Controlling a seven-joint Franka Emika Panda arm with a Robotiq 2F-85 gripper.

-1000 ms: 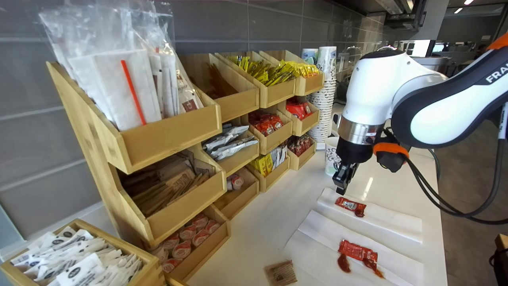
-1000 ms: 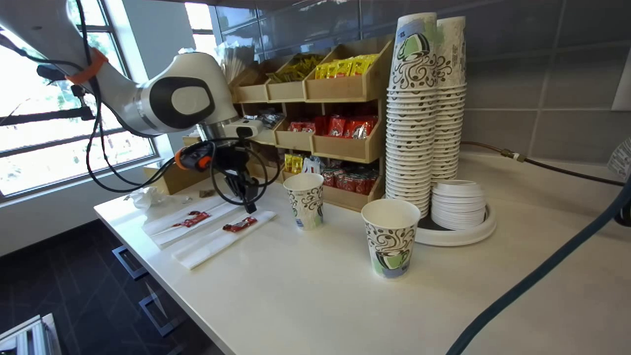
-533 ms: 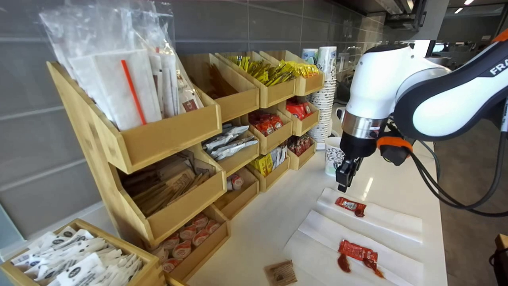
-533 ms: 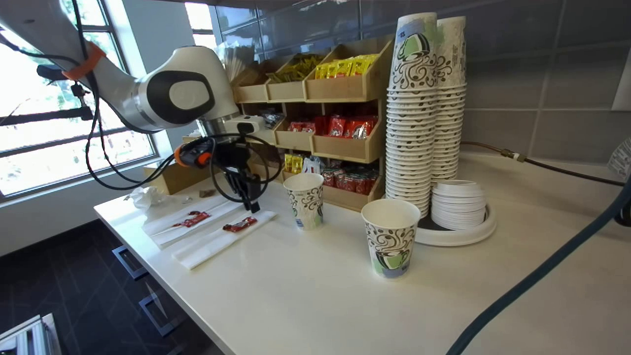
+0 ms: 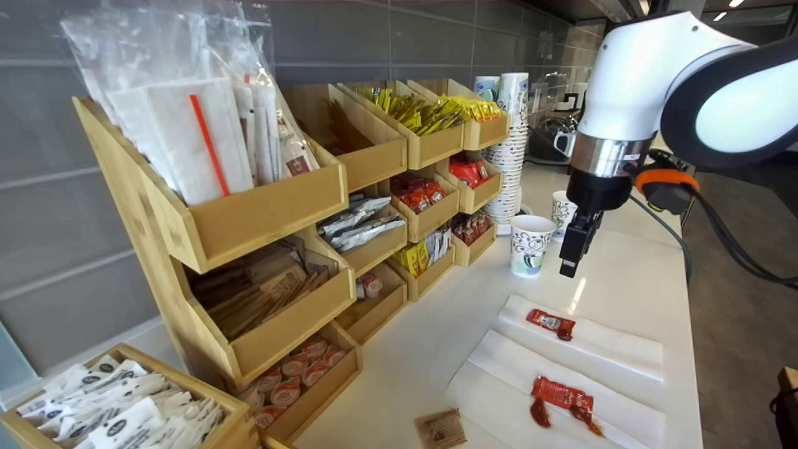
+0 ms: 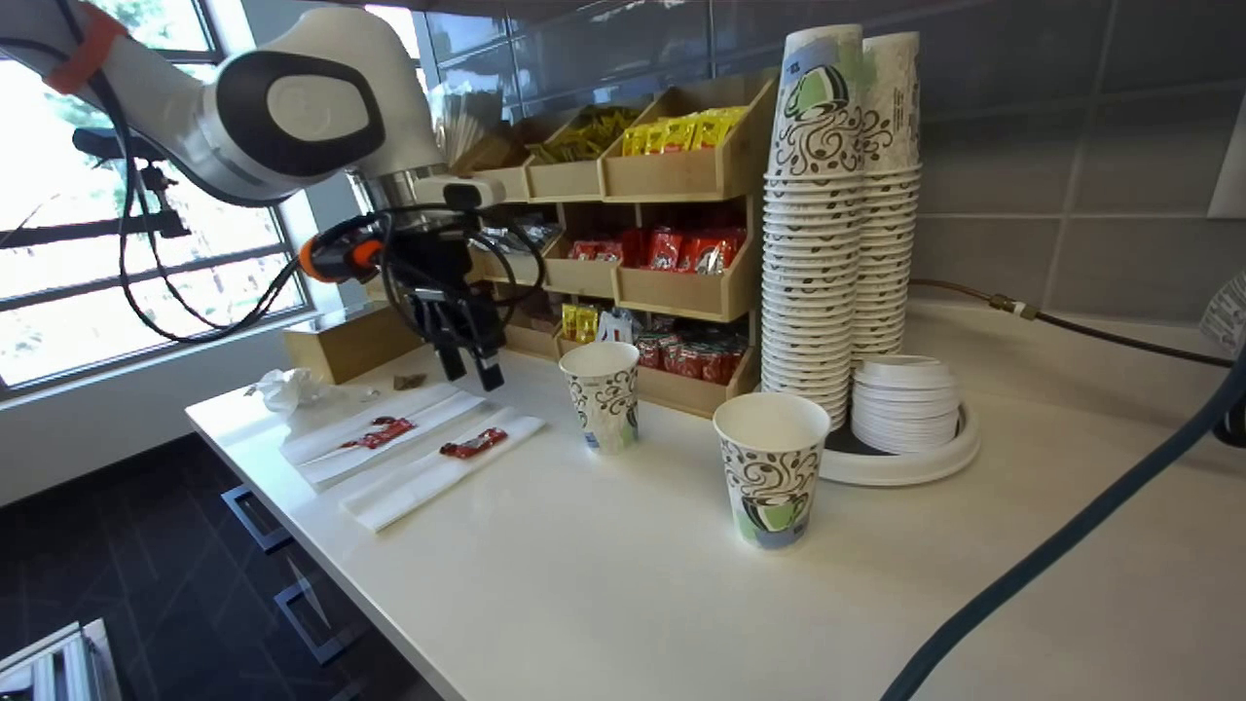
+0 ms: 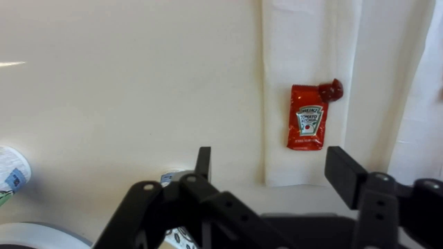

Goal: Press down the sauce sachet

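Note:
A red ketchup sachet (image 7: 306, 117) lies flat on a folded white napkin (image 7: 308, 52), and a dark red blob of sauce (image 7: 331, 90) sits at its torn corner. Both exterior views show this sachet (image 5: 550, 322) on the napkin nearer the cups. On the neighbouring napkin rests another red sachet (image 5: 562, 394), with sauce smeared at two places beside it. My gripper (image 7: 269, 157) hangs in the air above the counter, apart from the sachets. Its fingers stand wide apart with nothing between them, as an exterior view of the gripper (image 6: 471, 370) also shows.
Two paper cups (image 6: 601, 397) stand on the counter near the gripper, with tall cup stacks (image 6: 813, 263) and lids (image 6: 905, 399) behind. The wooden condiment shelf (image 5: 274, 215) runs along the wall. A brown packet (image 5: 441, 429) lies beside the napkins.
My gripper has risen and drawn away from the nearer sachet, and its fingers have spread from closed to wide apart. Sachets, napkins and cups have stayed where they were.

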